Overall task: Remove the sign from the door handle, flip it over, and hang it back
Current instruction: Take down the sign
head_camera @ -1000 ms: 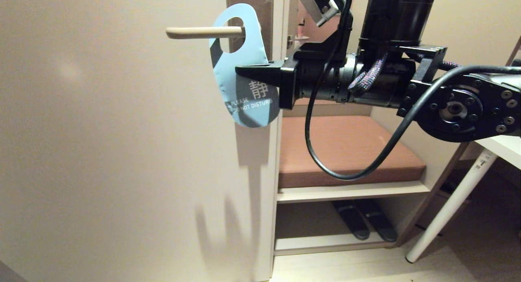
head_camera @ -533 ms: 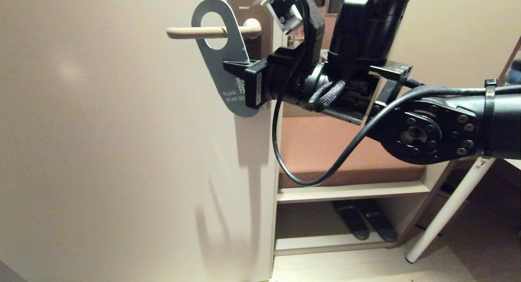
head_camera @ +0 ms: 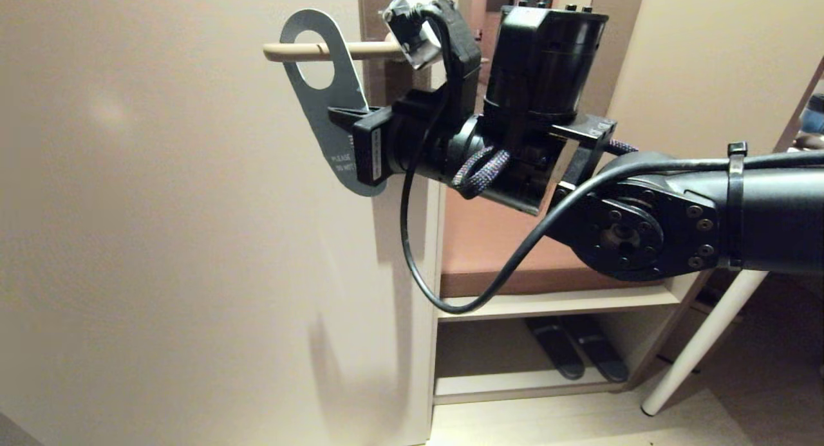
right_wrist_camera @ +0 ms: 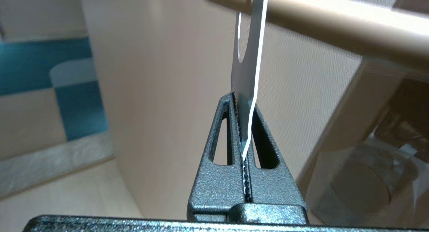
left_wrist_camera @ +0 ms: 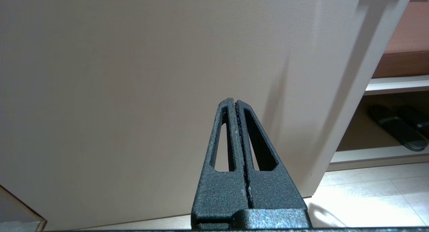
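Blue-grey sign [head_camera: 322,105], threaded on the door handle [head_camera: 302,50], clamped in right pincer [head_camera: 341,116].

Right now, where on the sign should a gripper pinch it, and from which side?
Pinch the sign on its solid lower half, edge-on from the door's open-edge side, where the right gripper already clamps it. The card is flat; its upper end is a hole threaded on the door handle.

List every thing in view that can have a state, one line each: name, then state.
sign: threaded on the lever through its hole, tilted, grey "DO NOT DISTURB" face showing, pinched by the right gripper.
door handle: level, passing through the sign's hole.
right gripper: shut on the sign's lower half.
left gripper: shut, empty, facing the door.
door: open, with shelves visible past its edge.
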Robot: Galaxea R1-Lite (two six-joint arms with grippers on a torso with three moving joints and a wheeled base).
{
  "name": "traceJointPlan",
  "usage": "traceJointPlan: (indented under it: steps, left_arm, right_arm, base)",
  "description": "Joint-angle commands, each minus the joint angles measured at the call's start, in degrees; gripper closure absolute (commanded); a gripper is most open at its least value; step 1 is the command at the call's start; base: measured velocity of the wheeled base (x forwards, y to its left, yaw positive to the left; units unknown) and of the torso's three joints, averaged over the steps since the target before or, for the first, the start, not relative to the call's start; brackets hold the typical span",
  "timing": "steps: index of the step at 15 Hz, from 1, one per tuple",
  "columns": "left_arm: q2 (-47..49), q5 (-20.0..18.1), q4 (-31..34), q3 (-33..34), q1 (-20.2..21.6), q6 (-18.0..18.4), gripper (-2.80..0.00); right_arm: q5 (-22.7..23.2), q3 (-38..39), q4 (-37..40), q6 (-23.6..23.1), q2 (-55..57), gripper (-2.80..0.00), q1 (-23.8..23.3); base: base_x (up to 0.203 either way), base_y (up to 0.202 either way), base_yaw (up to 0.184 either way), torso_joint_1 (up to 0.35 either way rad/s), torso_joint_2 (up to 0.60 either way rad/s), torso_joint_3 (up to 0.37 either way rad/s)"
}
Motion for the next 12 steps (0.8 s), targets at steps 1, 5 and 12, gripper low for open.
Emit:
traceJointPlan:
  steps: [1, 5, 12]
  left_arm:
    - [0.1, 0.0, 0.0, 0.0, -0.1, 0.0, 0.00]
    - [0.0, 0.0, 0.0, 0.0, 0.0, 0.0, 0.00]
    - [0.1, 0.0, 0.0, 0.0, 0.0, 0.0, 0.00]
  right_arm:
    - [-1.1, -0.9, -1.7, -0.1, 1.9, 0.00, 0.5]
    - [-4.2, -3.0, -5.8, -0.1, 4.7, 0.00, 1.0]
    - [-4.5, -3.3, -7.1, 0.0, 5.2, 0.00, 2.5]
  base:
    - [0.000, 0.000, 0.000, 0.000, 0.00, 0.000]
    - [0.000, 0.000, 0.000, 0.000, 0.00, 0.000]
    - [0.000, 0.000, 0.000, 0.000, 0.00, 0.000]
